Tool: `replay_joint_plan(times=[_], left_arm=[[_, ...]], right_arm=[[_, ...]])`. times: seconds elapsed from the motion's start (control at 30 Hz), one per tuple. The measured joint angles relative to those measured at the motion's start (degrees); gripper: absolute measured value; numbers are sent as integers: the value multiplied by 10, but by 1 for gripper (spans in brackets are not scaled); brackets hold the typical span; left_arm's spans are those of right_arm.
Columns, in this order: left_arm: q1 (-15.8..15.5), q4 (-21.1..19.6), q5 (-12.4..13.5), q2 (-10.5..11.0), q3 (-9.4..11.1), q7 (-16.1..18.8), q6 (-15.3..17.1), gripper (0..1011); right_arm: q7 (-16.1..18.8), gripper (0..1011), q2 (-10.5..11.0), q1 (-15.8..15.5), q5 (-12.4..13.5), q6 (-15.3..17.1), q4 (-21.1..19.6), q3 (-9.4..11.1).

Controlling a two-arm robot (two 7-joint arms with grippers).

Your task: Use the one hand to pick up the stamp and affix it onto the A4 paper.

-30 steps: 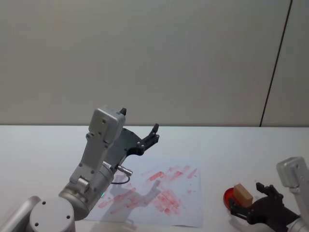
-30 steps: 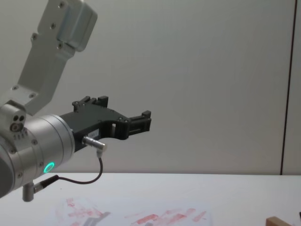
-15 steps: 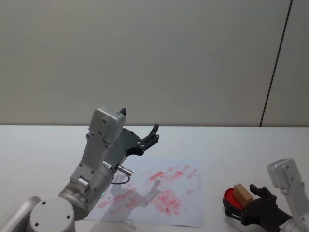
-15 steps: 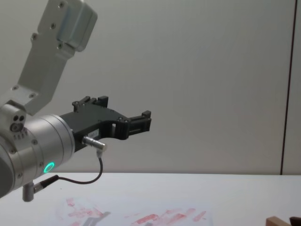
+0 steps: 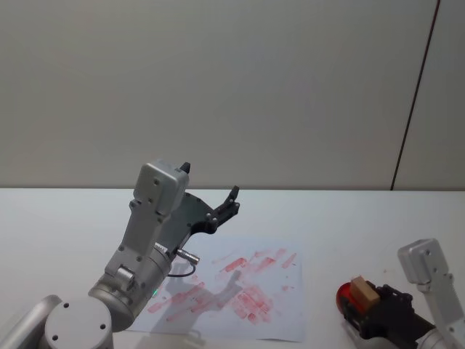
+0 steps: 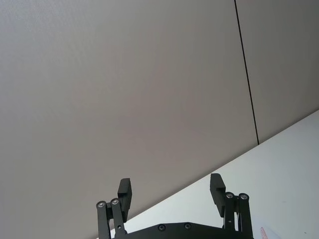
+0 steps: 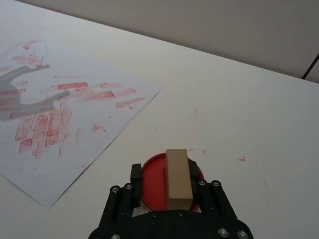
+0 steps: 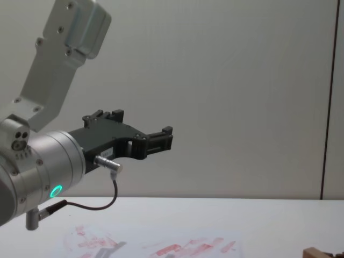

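Observation:
The stamp (image 7: 178, 179), a tan wooden block, stands on a round red ink pad (image 7: 153, 185) to the right of the A4 paper (image 7: 60, 109). My right gripper (image 7: 167, 173) is open and straddles the stamp, with one black finger (image 7: 135, 172) a little apart from it on the paper side and the other close on the far side. From the head view, the stamp (image 5: 361, 291) sits at the lower right inside the right gripper (image 5: 366, 302), and the paper (image 5: 240, 287) lies mid-table. My left gripper (image 5: 218, 207) is held high above the paper, open and empty.
The white table (image 5: 65, 218) runs back to a plain grey wall. A few red ink specks (image 7: 241, 159) mark the table beside the pad. The raised left arm (image 8: 48, 166) shows large on the left of the chest view.
My right gripper has moved in towards the stamp and now has its fingers on both sides of it. The left arm has not moved.

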Motion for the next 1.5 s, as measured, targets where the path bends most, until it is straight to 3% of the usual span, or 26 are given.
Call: replay_joint_plan(times=[0.4, 0.67, 1.0, 1.27, 1.5], left_arm=[[0, 0, 0, 0, 0, 0, 0, 1002], [0, 0, 0, 0, 0, 0, 0, 1002], [0, 0, 0, 0, 0, 0, 0, 1002], [0, 0, 0, 0, 0, 0, 0, 1002], [0, 0, 0, 0, 0, 0, 0, 1003]], right_arm=[[0, 219, -2, 1, -2, -1, 2, -1], [1, 220, -3, 2, -2, -3, 3, -1], [15, 220, -11, 11, 9, -35, -6, -2], [45, 220, -37, 39, 22, -54, -13, -12], [66, 221, -72, 73, 18, -39, 4, -30]])
